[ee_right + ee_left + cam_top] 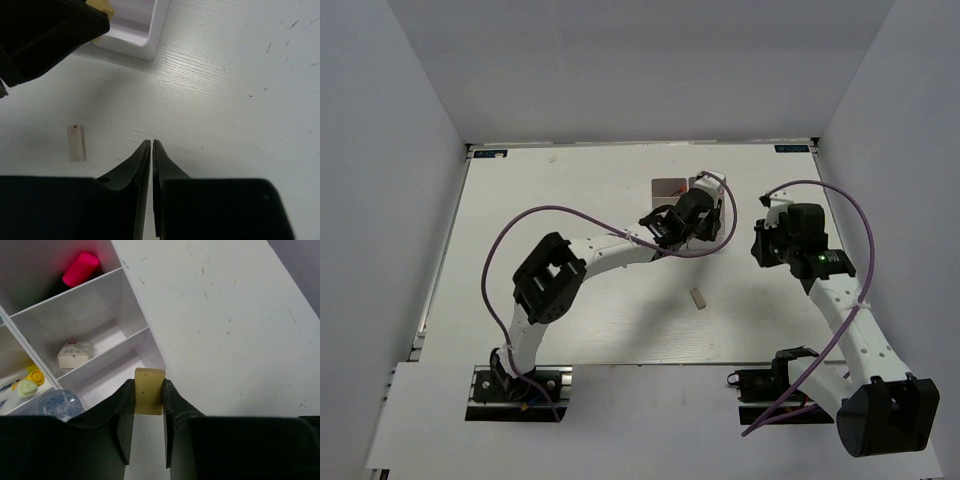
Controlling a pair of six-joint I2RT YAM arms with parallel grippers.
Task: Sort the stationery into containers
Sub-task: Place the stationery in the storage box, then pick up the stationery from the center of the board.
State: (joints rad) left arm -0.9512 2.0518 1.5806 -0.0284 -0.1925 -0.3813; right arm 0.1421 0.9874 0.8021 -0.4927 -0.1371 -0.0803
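My left gripper (149, 386) is shut on a tan eraser (149, 395) and holds it over the near corner compartment of the white organiser tray (131, 290). In the tray lie a pink highlighter (80, 268), a wrapped white eraser (74, 355) and a blue-white tube (12, 390). In the top view the left gripper (705, 215) covers most of the tray (666, 184). My right gripper (151, 144) is shut and empty, well above the bare table to the right of the tray (135, 42). A pale grey eraser (76, 143) lies on the table to its left; it also shows in the top view (698, 298).
A clear round cap (59, 404) sits in a tray compartment beside the tube. The left arm's dark body (45, 30) fills the upper left of the right wrist view. White walls close in the table on three sides.
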